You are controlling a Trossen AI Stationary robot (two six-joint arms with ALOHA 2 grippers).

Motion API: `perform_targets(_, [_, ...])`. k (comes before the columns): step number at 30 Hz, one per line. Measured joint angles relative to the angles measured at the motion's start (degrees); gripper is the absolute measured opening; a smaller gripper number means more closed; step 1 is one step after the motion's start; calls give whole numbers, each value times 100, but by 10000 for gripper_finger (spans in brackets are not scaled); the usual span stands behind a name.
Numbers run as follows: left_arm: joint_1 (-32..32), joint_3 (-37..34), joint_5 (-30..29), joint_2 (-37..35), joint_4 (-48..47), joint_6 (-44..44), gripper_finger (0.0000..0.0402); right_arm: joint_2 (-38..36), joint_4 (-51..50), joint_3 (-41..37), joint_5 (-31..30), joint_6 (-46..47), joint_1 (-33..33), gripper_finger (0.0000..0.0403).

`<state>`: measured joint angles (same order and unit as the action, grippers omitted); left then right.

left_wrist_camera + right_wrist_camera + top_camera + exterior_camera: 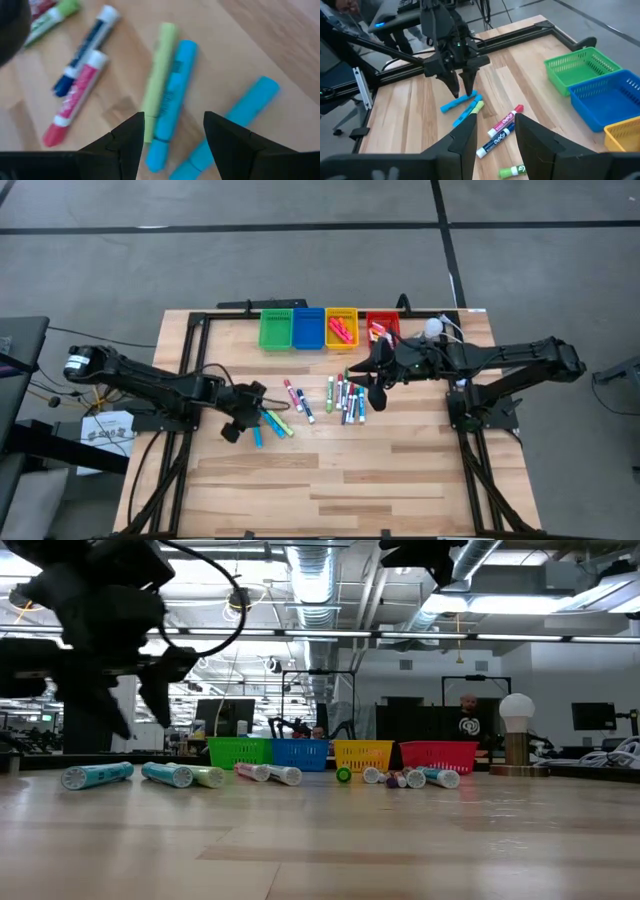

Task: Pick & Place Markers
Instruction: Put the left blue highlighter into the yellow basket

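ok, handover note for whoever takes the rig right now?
Left end effector: open, empty, hovering over the cyan markers and yellow-green marker.
Right end effector: open, empty, above the middle cluster of markers.
Done: pink markers lie in the yellow bin, some in the red bin.
Left: all markers on the table; green bin and blue bin look empty.

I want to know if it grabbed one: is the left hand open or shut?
Open. The left hand hangs above the cyan markers, fingers apart, nothing between them.

Markers (pixel 320 402) mid-table, four bins (pixel 322 328) in a row behind, lamp (pixel 433 328) right of them
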<state>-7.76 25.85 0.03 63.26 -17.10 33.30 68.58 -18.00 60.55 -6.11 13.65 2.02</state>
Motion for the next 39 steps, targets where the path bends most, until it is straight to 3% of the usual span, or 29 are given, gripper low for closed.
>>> perform_targets(10, [-721,-2,2,0,-225,-349,205,2,-331,0,7,138,96,123])
perform_targets(20, [-770,-2,253,49,-247,-355,205,2,-431,-2,-113,131,81,123])
perform_targets(39, [-768,17,385,1421,394,-206,205,2,-433,-2,-144,131,79,123])
